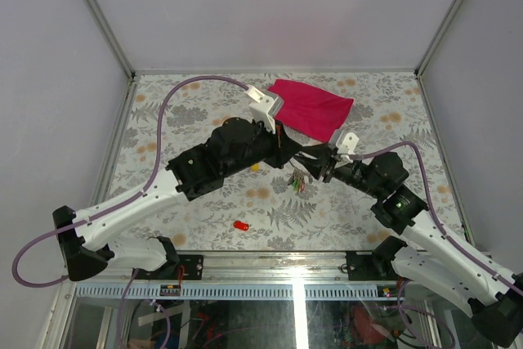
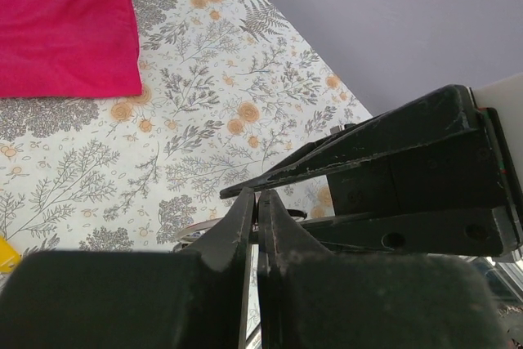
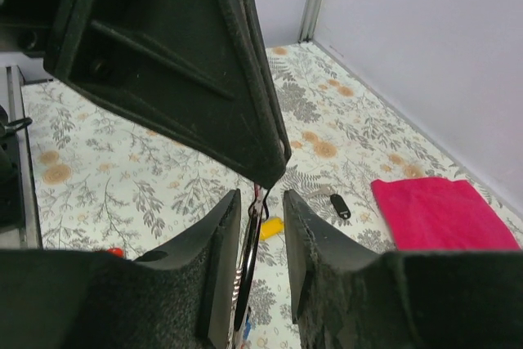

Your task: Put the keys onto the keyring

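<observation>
The keyring hangs above the table between my two grippers, its coloured keys dangling below. My left gripper is shut on the thin silver ring, as the left wrist view shows. My right gripper is open, its jaws either side of the ring, which shows edge-on against one finger in the right wrist view. The yellow key lies on the table under the left gripper and shows in the right wrist view. The red key lies nearer the front.
A magenta cloth lies at the back centre of the floral table, just behind the grippers. A loose black-headed key lies near the cloth. Grey walls and a metal frame bound the table.
</observation>
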Robot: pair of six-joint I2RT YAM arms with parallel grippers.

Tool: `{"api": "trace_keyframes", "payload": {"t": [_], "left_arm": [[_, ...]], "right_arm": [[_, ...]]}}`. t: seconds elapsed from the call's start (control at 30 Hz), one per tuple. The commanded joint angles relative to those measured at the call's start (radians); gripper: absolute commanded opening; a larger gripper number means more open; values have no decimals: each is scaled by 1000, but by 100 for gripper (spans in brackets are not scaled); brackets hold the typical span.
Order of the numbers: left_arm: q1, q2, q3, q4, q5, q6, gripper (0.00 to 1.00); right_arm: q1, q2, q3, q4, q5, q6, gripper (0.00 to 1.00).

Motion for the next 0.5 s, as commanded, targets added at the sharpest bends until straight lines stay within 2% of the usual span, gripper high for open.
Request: {"api": "trace_keyframes", "payload": {"t": [0.0, 0.17, 0.27, 0.3, 0.33, 0.47], "left_arm": [[-7, -10, 12, 96, -22, -15, 0], [-11, -2, 15, 96, -21, -15, 0], [-12, -1, 14, 96, -21, -14, 0], [-12, -2, 16, 96, -20, -14, 0], [-12, -4, 16, 96, -19, -14, 1], [-12, -16, 24, 95, -22, -14, 21]], "right_arm": [[5, 13, 4, 130, 17, 54, 34], [5, 24, 0, 154, 17, 71, 28], [5, 27, 0, 153, 23, 73, 7], [5, 26, 0, 150, 26, 71, 1], [5, 24, -2, 147, 28, 69, 0], [5, 10, -1, 119, 29, 48, 0]]}}
